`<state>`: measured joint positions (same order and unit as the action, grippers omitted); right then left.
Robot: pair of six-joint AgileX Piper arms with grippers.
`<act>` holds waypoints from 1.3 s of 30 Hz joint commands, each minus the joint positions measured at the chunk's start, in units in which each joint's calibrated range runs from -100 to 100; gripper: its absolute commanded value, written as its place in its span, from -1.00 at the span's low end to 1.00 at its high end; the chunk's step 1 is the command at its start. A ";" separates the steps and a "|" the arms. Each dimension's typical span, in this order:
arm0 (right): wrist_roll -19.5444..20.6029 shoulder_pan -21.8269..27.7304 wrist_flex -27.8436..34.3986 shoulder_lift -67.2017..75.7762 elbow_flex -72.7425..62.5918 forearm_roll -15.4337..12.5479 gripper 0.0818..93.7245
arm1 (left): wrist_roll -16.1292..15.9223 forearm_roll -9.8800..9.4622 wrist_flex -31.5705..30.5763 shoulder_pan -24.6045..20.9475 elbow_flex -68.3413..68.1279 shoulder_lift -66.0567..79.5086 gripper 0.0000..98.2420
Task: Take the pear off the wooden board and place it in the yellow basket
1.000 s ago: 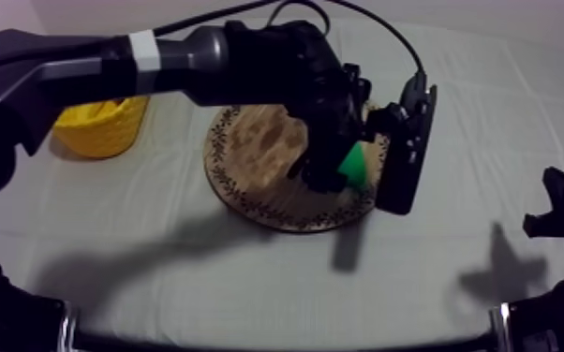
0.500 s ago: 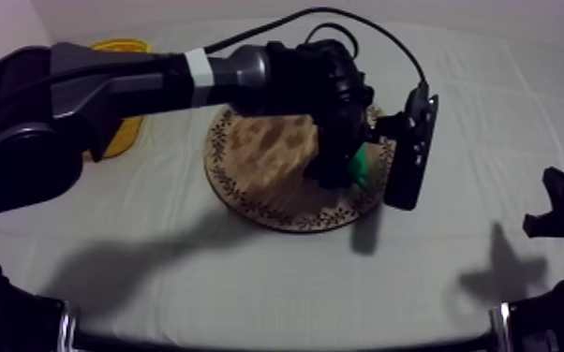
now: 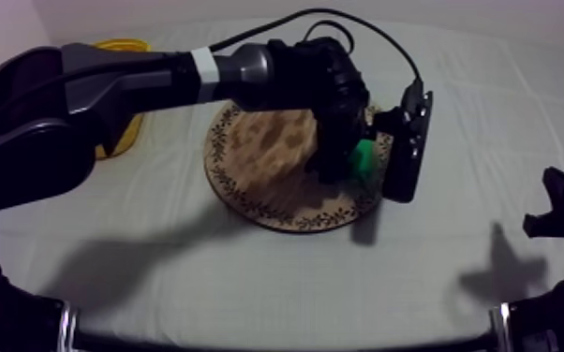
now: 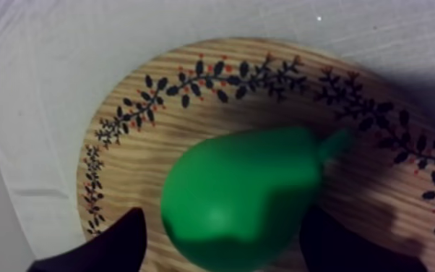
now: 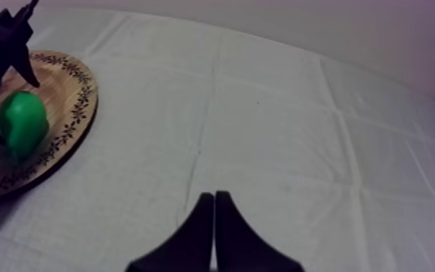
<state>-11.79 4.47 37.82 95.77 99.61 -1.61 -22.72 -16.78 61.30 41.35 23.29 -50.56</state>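
- Top view: left arm comes in from the upper left and reaches across the wooden board point(image 3: 258, 178); left pincer point(image 3: 342, 164) is down at the board's right side, right at the pear point(image 3: 364, 159); the green pear lies on the board, inside the patterned rim, partly hidden by the black fingers; yellow basket point(image 3: 122, 44) stands at the far left of the table point(image 3: 248, 281), well apart from the board and half covered by the arm; right pincer point(image 3: 562, 201) sits low at the right edge, well apart from the board; dark shadows of both arms fall on the cloth.
- Left wrist view: the pear point(image 4: 242, 195) lies on its side on the board point(image 4: 141, 145), its stem end pointing toward the leaf-patterned rim; the two black fingers point(image 4: 115, 246) stand apart, one at each side of the pear's thick end, so the pincer straddles it; a sliver of wood shows between one finger and the fruit, while the other finger meets the pear's edge, touching or not I cannot tell; the pincer is not clamped on the pear.
- Right wrist view: right pincer point(image 5: 214, 195) hangs over bare cloth with its fingers pressed together into a narrow wedge, holding nothing; farther off the pear point(image 5: 22, 123) rests on the board point(image 5: 69, 123) near its rim, with the other arm's pincer just beside and above it.
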 commanded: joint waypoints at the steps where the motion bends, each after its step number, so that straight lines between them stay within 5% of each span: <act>1: 0.00 -0.03 0.00 -0.01 0.05 0.02 -0.99 | -0.52 0.45 0.01 -0.18 0.06 0.26 0.70; 7: 0.00 -0.03 0.00 -0.01 0.05 0.02 -0.99 | -2.15 1.12 -0.06 -0.45 -0.28 1.00 0.91; 16: 0.00 -0.03 0.00 -0.01 0.05 0.02 -0.99 | -5.71 3.07 -0.55 -0.81 -1.57 1.88 0.95; 23: 0.00 -0.03 0.00 -0.01 0.05 0.02 -0.99 | -5.46 2.98 -3.13 -0.22 -4.01 3.34 0.95; 39: 0.00 -0.03 0.00 -0.01 0.05 0.02 -0.99 | -4.27 2.56 -4.59 0.78 -2.60 0.50 0.70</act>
<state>-11.79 4.47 37.90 95.77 99.61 -1.61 -27.16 -14.16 56.81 42.13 20.45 -49.96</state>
